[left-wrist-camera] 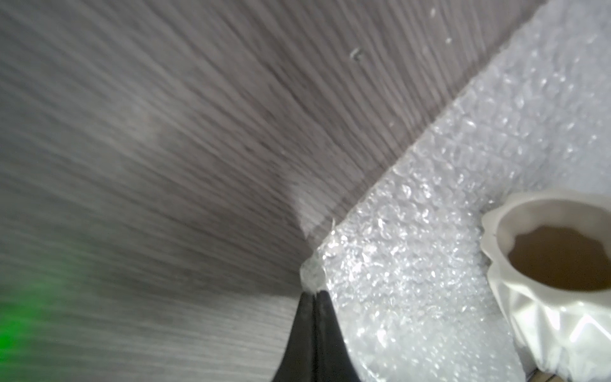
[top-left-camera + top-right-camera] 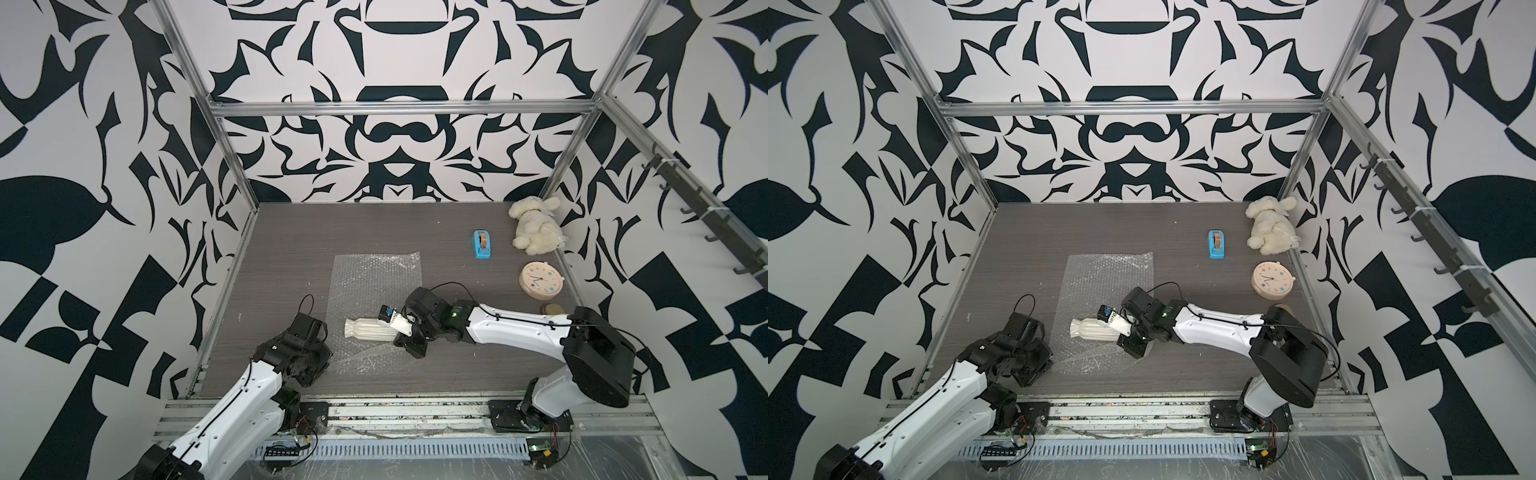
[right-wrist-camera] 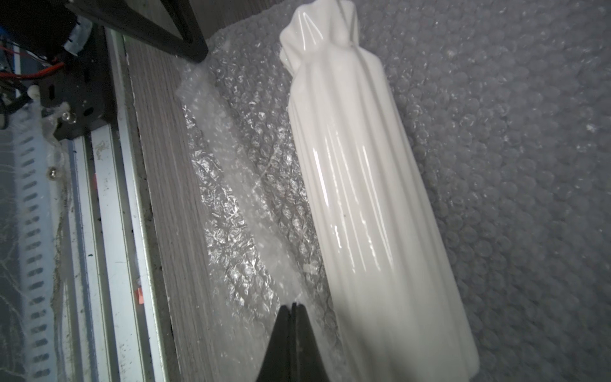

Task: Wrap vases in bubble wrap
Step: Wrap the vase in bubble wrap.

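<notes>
Both top views: vase point(image 2: 368, 330) lies bare on wrap point(image 2: 374, 282), at its 6 o'clock end, mouth toward 9.
Left wrist: left claw point(image 1: 315, 292) closed, pinching the wrap edge.
Right wrist: right claw point(image 3: 293, 304) closed, seemingly nipping wrap.
Rolling still to do.

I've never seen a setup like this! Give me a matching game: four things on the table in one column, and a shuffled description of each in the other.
Things:
1. vase
2. tape dispenser
3. clock
4. plush toy

Descriptions:
A. blue
B. slumped in the far corner
C. lying on its side on the bubble wrap
D. round, pale pink

Pairs: 1-C, 2-A, 3-D, 4-B
</notes>
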Motion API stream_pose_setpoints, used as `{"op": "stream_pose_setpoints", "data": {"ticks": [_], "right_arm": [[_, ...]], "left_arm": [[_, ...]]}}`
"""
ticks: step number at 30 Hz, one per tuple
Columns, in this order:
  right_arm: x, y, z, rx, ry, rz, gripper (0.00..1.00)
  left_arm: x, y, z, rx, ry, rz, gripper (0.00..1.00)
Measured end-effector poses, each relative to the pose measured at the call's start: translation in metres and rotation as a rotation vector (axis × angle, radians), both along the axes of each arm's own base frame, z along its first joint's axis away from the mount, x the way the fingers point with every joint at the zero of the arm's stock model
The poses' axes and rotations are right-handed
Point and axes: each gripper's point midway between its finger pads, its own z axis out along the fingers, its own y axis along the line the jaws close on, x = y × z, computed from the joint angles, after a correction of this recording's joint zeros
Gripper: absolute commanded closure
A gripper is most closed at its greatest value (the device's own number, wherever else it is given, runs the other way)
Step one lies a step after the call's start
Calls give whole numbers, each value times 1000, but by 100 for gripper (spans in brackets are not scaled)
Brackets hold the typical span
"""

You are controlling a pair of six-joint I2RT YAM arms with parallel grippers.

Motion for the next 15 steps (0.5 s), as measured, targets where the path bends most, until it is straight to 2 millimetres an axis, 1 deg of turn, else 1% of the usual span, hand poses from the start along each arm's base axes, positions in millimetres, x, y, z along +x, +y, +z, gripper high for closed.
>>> {"op": "stream_pose_setpoints", "data": {"ticks": [2, 6, 7, 8, 11, 13, 15], "right_arm": [[0, 0, 0, 0, 0, 1, 100], [-1, 0, 0, 1, 1, 4, 100], [-1, 0, 0, 1, 1, 6, 97], [-1, 0, 0, 2, 2, 8, 92], [-2, 0, 0, 3, -2, 20, 79], [-3, 0, 1, 4, -5, 30, 73], [-4, 0, 4, 10, -9, 36, 64]], "left_arm": [[2, -2, 4, -11, -7, -2, 100], [13, -10, 21, -42, -44, -7, 100], [17, -12, 27, -50, -57, -8, 100], [22, -15, 34, -58, -71, -9, 100], [35, -21, 53, -81, -113, -10, 100], [42, -26, 63, -93, -132, -10, 100], [48, -29, 68, -101, -137, -5, 100]]}}
